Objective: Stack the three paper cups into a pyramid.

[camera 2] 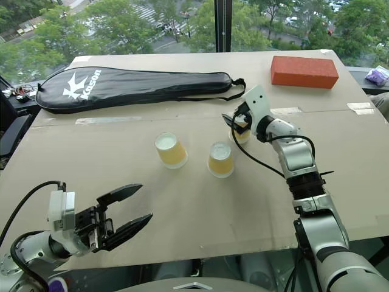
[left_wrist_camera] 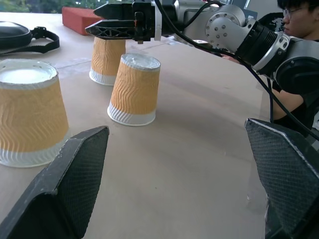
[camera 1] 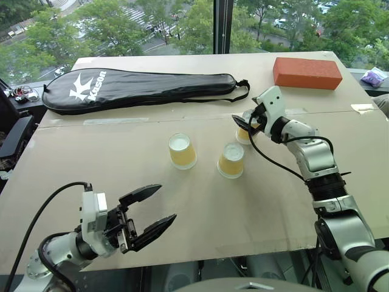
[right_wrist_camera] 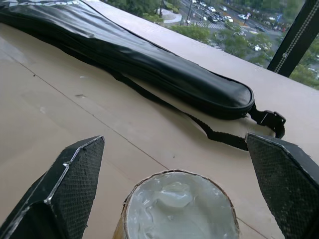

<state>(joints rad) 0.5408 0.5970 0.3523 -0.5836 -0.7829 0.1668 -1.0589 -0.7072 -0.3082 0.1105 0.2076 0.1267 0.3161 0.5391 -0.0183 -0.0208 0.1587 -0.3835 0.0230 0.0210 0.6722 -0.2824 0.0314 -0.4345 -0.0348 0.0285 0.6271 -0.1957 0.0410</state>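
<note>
Both arms are silver-grey metal with black ribbed joints. Each ends in a white wrist block behind 2 black, tapered fingers: the left gripper [camera 1: 159, 216] and right gripper [camera 1: 244, 126]. The finger pads [left_wrist_camera: 75, 184] are cross-hatched. A black cable loops behind each wrist

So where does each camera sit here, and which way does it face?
Head stereo pair: looks forward and down over the table; shows the open left gripper, right gripper and three cups.
Left wrist: looks level across the table past its own fingers at the cups; a person sits behind.
Right wrist: looks over the far cup toward the racket bag.
Shared: the far cup under the right gripper.
</note>
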